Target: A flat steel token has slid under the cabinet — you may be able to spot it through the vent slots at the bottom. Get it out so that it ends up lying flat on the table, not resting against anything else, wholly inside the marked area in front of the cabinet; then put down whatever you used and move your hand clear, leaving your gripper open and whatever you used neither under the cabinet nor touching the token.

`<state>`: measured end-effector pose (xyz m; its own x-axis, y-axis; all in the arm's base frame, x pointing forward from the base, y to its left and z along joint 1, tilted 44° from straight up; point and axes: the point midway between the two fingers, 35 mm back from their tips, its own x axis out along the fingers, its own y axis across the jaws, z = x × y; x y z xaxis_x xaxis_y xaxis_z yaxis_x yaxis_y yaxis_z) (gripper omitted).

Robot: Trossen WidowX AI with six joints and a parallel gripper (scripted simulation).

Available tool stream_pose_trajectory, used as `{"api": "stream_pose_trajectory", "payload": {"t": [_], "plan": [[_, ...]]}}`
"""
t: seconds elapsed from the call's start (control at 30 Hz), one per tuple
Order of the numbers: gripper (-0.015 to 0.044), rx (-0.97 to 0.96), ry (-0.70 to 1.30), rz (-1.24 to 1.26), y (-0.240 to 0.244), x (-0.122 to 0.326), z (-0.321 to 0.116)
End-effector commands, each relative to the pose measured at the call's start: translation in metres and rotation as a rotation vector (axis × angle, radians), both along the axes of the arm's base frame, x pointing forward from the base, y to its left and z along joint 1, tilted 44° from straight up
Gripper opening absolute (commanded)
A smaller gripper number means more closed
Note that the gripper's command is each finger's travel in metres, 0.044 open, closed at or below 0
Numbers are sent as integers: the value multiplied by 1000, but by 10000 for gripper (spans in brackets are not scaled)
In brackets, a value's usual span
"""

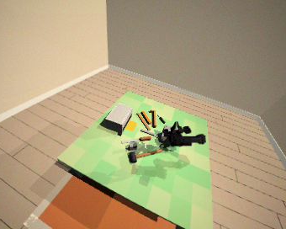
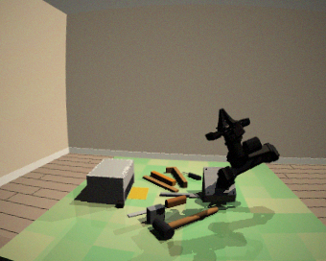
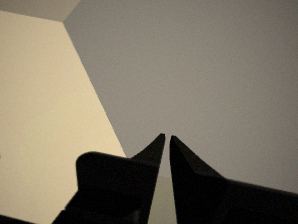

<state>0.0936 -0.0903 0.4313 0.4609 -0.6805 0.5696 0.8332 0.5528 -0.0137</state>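
The cabinet (image 1: 120, 113) (image 2: 110, 169) is a light grey box with a dark lower part at the left of the table. The yellow marked area (image 1: 131, 125) (image 2: 139, 193) lies just to the right of it. The steel token cannot be made out in any view. My gripper (image 2: 221, 110) (image 3: 167, 138) is raised high above the table near the arm's base, pointing up, with its fingers nearly together and nothing between them. An L-shaped orange tool (image 1: 154, 119) (image 2: 179, 177), an orange bar (image 2: 163, 177) and a thin stick (image 2: 160, 183) lie beyond the marked area.
A mallet (image 1: 132, 157) (image 2: 162, 228) lies nearest the exterior camera. By it are a grey block (image 1: 132, 146) (image 2: 155, 214) and an orange-handled tool (image 1: 145, 138) (image 2: 175, 201) with a metal blade. A metal strip (image 2: 172, 195) and a small black-handled tool (image 1: 161, 119) (image 2: 195, 177) lie near the arm's base.
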Motion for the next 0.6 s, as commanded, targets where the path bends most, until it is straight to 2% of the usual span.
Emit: {"api": "stream_pose_trajectory", "payload": {"t": [0.0, 0.57], "plan": [[0, -17, 10, 8, 5, 2, -8], [0, -16, 3, 13, 6, 1, -9]]}}
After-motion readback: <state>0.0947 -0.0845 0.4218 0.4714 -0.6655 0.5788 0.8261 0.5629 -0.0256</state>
